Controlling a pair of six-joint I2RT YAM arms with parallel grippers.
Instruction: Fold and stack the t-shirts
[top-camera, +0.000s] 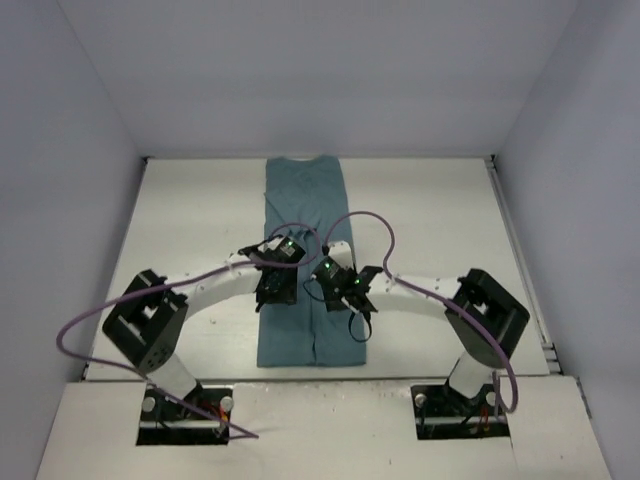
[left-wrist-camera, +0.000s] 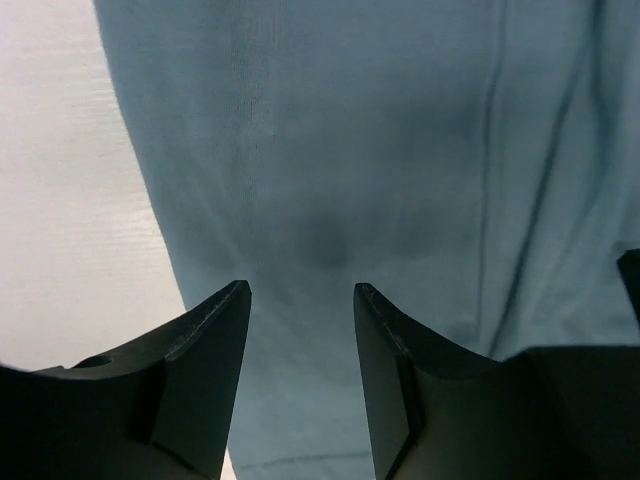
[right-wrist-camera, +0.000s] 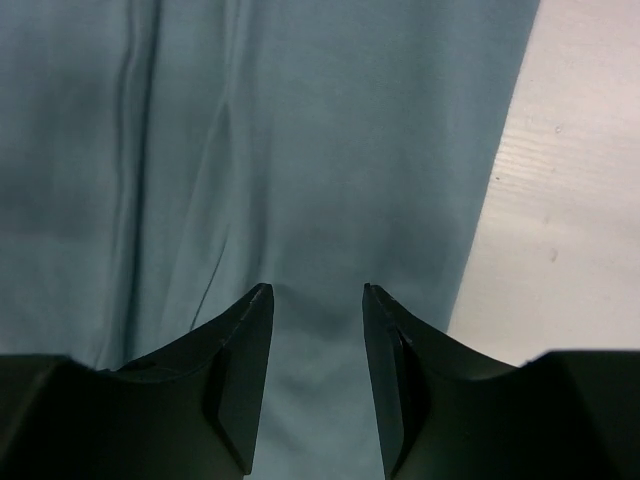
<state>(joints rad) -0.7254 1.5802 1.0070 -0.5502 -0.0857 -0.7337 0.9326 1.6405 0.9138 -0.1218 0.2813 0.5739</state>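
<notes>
One garment: a plain teal cloth t-shirt (top-camera: 303, 200), folded lengthwise into a narrow strip, with no print showing.
Shirt position: it lies flat on the white table top (top-camera: 200, 220), along the middle. Its collar end is at the far wall and its hem end is near the arm bases.
Left gripper: the black two-finger left gripper (left-wrist-camera: 300, 288) points down over the left part of the strip, close to the shirt's left edge. Its jaws stand apart with teal cloth showing in the gap, and nothing is pinched between them. Whether the tips touch the fabric cannot be told.
Right gripper: the black two-finger right gripper (right-wrist-camera: 317, 288) points down over the right part of the strip, with bare table just past the shirt's right edge. Its jaws are likewise apart over the cloth, clamped on nothing.
Cloth surface: long lengthwise creases run along the strip in both wrist views. A shallow dark dimple (left-wrist-camera: 325, 245) sits just ahead of the left fingertips.
Arms: both bend inward from their bases, and the wrists are close together above the lower half of the shirt.
Cables: thin purple cables (top-camera: 100, 312) loop from each arm, and two loops cross over the shirt.
</notes>
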